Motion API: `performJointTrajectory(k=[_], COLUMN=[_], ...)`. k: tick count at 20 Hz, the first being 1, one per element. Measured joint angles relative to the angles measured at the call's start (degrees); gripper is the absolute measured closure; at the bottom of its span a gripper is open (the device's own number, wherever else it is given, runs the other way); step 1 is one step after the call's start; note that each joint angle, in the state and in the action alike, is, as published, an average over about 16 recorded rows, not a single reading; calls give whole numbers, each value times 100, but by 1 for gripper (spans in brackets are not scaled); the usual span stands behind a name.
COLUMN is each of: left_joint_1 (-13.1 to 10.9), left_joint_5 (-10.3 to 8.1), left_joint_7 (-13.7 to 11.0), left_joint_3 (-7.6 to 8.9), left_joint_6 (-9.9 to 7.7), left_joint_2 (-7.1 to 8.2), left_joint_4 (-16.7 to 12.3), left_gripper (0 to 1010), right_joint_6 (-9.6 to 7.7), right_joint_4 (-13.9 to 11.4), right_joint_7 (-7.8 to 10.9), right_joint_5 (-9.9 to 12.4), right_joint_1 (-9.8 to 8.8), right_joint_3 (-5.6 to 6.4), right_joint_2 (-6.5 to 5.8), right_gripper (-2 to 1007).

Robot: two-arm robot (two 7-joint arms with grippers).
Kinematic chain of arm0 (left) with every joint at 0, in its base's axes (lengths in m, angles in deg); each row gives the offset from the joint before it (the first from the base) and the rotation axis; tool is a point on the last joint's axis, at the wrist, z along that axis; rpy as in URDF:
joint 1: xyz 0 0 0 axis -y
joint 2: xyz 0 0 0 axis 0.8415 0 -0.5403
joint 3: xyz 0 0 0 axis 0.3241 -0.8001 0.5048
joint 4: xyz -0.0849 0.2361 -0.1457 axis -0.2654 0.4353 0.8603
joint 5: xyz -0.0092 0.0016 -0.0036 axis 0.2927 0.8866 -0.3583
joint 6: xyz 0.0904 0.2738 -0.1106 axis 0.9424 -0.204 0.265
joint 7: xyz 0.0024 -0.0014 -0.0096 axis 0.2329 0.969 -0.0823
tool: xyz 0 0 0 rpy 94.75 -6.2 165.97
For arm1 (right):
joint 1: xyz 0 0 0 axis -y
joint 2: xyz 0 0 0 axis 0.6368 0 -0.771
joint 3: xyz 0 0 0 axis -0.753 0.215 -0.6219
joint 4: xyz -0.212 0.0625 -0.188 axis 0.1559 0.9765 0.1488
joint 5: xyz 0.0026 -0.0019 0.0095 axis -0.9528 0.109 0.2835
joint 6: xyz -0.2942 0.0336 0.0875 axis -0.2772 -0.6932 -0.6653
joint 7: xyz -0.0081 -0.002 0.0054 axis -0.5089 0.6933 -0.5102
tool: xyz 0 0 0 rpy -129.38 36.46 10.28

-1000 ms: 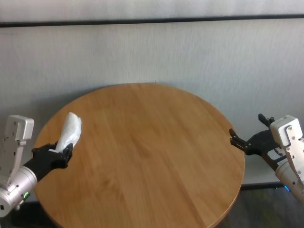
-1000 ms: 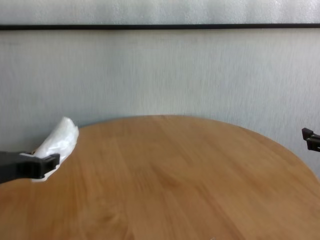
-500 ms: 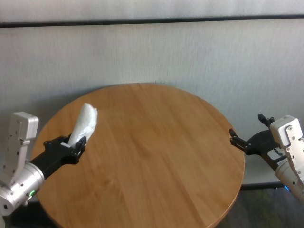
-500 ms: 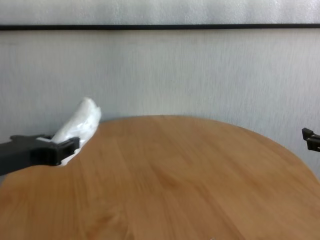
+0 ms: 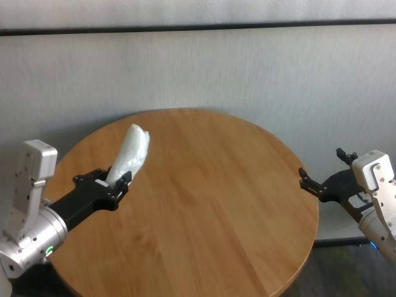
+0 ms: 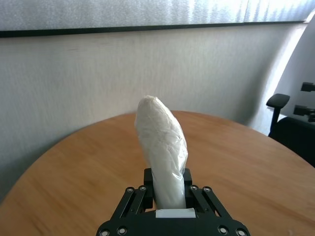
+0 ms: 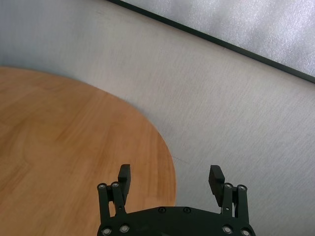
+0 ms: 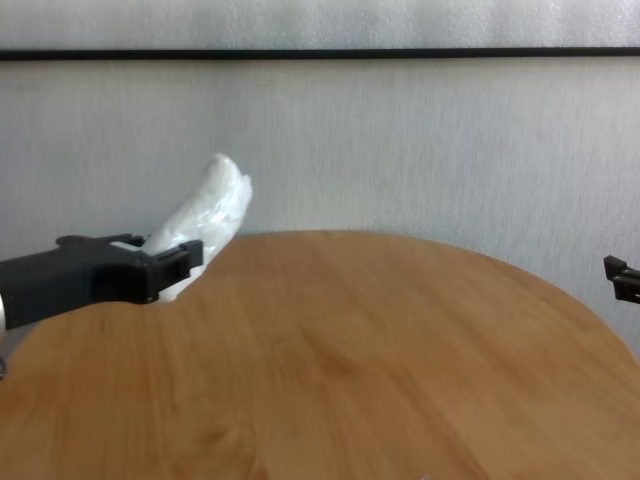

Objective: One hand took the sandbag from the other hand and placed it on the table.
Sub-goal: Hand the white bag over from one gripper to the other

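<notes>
The white crinkled sandbag [image 5: 133,148] sticks up tilted from my left gripper [image 5: 117,181], the black one on the silver wrist with the green light. That gripper is shut on the bag's lower end and holds it above the left part of the round wooden table [image 5: 210,204]. The left wrist view shows the sandbag [image 6: 162,145] clamped between the fingers [image 6: 142,191]; the chest view shows the sandbag [image 8: 207,212] too. My right gripper [image 5: 320,165] is open and empty, just off the table's right edge. It is also open in the right wrist view [image 7: 170,172].
A grey wall [image 5: 198,68] with a dark horizontal strip runs behind the table. A black office chair [image 6: 283,105] stands beyond the table's far right side in the left wrist view. Only the right gripper's tip [image 8: 622,277] shows in the chest view.
My left gripper has moved up and to the right over the table, carrying the sandbag with it. The right arm has not moved.
</notes>
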Motion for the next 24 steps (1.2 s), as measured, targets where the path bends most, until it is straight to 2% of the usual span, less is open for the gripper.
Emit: performJointTrajectory(k=[9,24], left_joint_1=[-15,102], left_joint_5=[-148,-297], left_joint_7=[-51,-35], left_joint_3=[-235,-584], left_joint_6=[-61,-195], left_joint_2=[43,93], left_joint_4=[-341,-814], left_gripper=[665,665], right_joint_6=[0,0], right_joint_4=[0,0], right_joint_7=[0,0], right_joint_5=[0,0], right_joint_1=[0,0], right_joint_3=[0,0], right_joint_2=[0,0], right_gripper=[4,4])
